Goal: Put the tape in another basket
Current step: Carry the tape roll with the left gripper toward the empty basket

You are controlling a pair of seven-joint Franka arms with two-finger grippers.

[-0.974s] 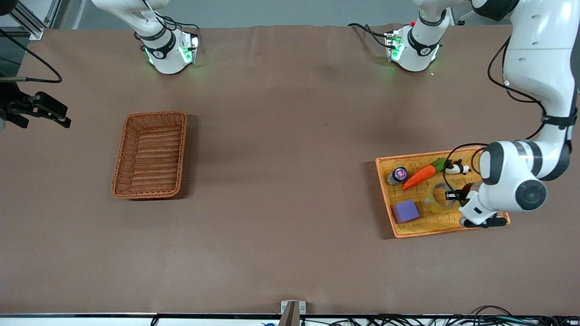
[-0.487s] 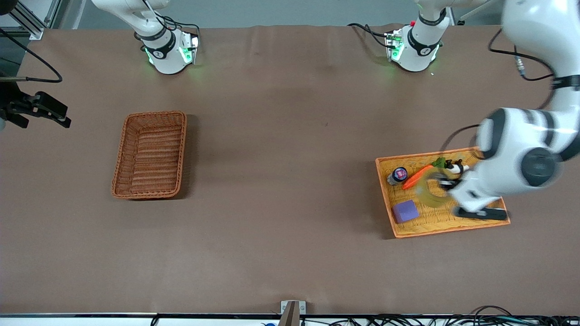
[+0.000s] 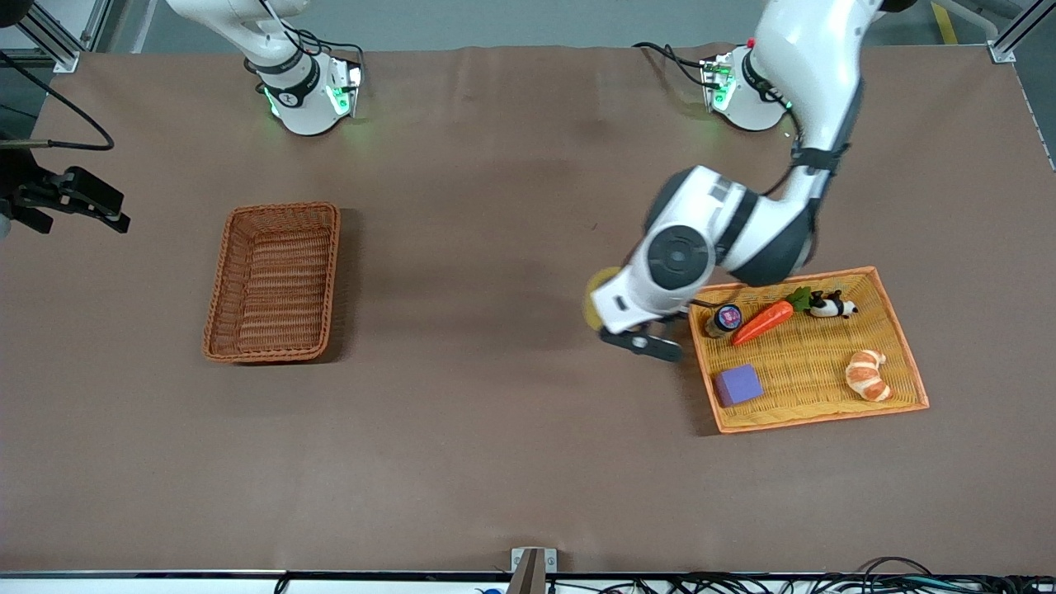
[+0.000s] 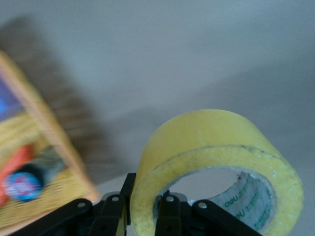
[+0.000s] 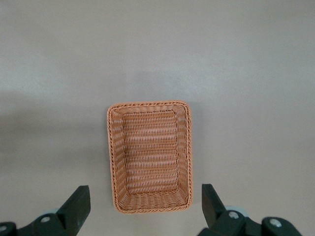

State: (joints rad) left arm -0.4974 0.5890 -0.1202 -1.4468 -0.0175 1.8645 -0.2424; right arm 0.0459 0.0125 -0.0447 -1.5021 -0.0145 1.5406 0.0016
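Observation:
My left gripper point(image 3: 603, 317) is shut on the tape point(image 4: 211, 147), a yellowish roll. One finger point(image 4: 117, 209) presses the outside of the ring and the other point(image 4: 170, 209) is in its hole. It holds the roll in the air over bare table, just off the yellow tray's edge that faces the right arm's end. In the front view only a yellow sliver of the tape point(image 3: 590, 301) shows past the wrist. The reddish-brown wicker basket point(image 3: 272, 282) sits empty toward the right arm's end. My right gripper point(image 5: 143, 206) is open and empty, high over the basket point(image 5: 150, 157), waiting.
The flat yellow tray point(image 3: 903, 355) holds a toy carrot point(image 3: 763, 322), a small panda point(image 3: 833, 307), a croissant point(image 3: 866, 375), a purple block point(image 3: 737, 384) and a small jar point(image 3: 726, 318). Brown table cloth lies between tray and basket.
My left gripper has lifted the tape out of the yellow tray and carried it toward the right arm's end, past the tray's edge. The croissant now shows. The right arm has not moved.

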